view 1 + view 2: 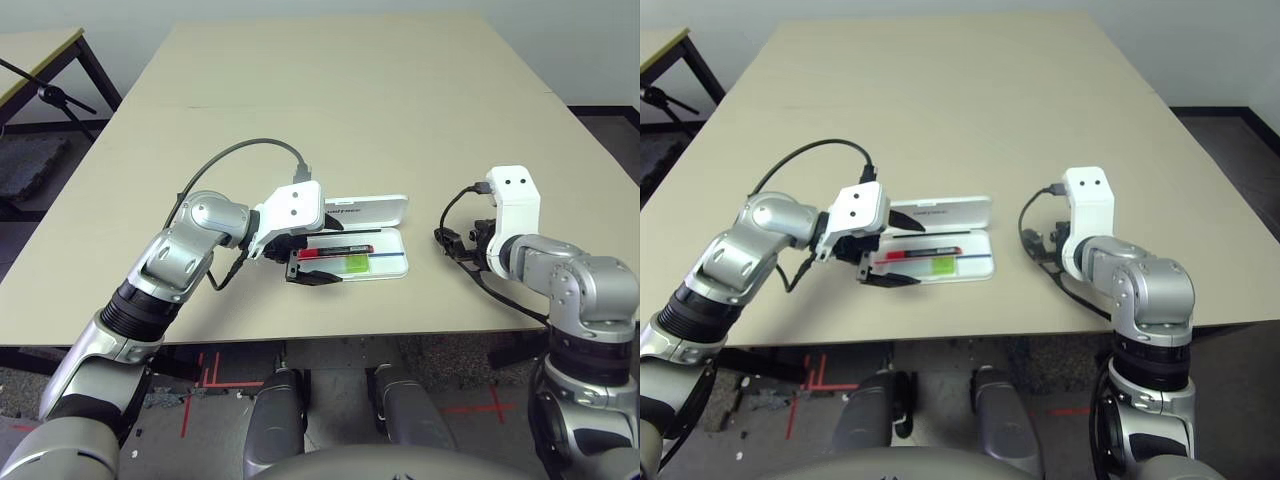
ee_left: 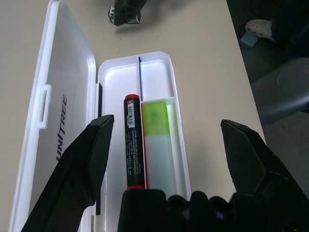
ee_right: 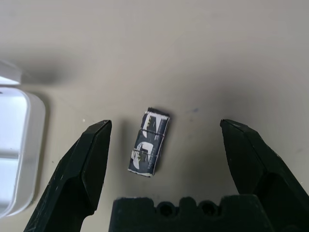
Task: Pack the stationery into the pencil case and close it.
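The left gripper (image 2: 164, 164) hangs spread wide over the near end of the open pencil case (image 1: 392, 262), holding nothing. Inside the tray, the red marker (image 2: 133, 150) lies beside a flat green-and-white block, with a thin red-and-blue pencil between them. The lid (image 2: 58, 121) stands tilted open on its hinge. At the right of the head view, the right gripper (image 3: 166, 159) is likewise spread, straddling the small eraser (image 3: 148, 141) on the bare surface (image 1: 330, 90), just beside the case's rounded corner.

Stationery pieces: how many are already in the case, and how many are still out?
At least 3 in, 1 out. The red marker, the red-and-blue pencil and the green-and-white block lie side by side in the open case; the small eraser lies on the table.
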You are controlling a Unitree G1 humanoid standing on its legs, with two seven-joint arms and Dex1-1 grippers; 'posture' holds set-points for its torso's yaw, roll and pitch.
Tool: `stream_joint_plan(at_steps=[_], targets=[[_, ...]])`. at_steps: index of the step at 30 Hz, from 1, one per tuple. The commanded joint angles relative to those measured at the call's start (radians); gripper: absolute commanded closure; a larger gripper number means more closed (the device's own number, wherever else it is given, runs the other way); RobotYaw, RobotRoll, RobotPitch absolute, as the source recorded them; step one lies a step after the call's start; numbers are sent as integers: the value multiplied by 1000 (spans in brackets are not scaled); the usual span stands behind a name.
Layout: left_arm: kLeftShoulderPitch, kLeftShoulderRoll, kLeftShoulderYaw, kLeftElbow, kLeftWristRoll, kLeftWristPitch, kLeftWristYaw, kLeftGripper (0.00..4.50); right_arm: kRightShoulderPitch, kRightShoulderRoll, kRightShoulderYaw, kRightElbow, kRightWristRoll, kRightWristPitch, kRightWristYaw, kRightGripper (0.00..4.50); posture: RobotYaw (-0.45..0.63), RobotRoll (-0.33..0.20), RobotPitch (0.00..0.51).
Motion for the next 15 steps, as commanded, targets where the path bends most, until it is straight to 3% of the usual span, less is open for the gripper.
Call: stream_joint_plan(at_steps=[1, 6, 7, 10, 15], targets=[[0, 7, -13, -14, 11, 13, 8, 28, -1, -6, 23, 29, 11, 17, 8, 0, -121, 0, 119], [-2, 8, -12, -22, 12, 23, 12, 28, 11, -2, 43, 51, 9, -2, 10, 0, -115, 0, 117], [-3, 9, -12, -23, 12, 24, 12, 6, 12, -2, 44, 54, 8, -11, 9, 182, -113, 0, 116], [-4, 10, -13, -28, 13, 30, 13, 0, 15, -14, 45, 64, 8, -31, 16, 980, -110, 0, 114], [-6, 17, -16, -27, 19, 28, 7, 0, 14, -44, 46, 76, 12, -46, 28, 2902, -116, 0, 103]])
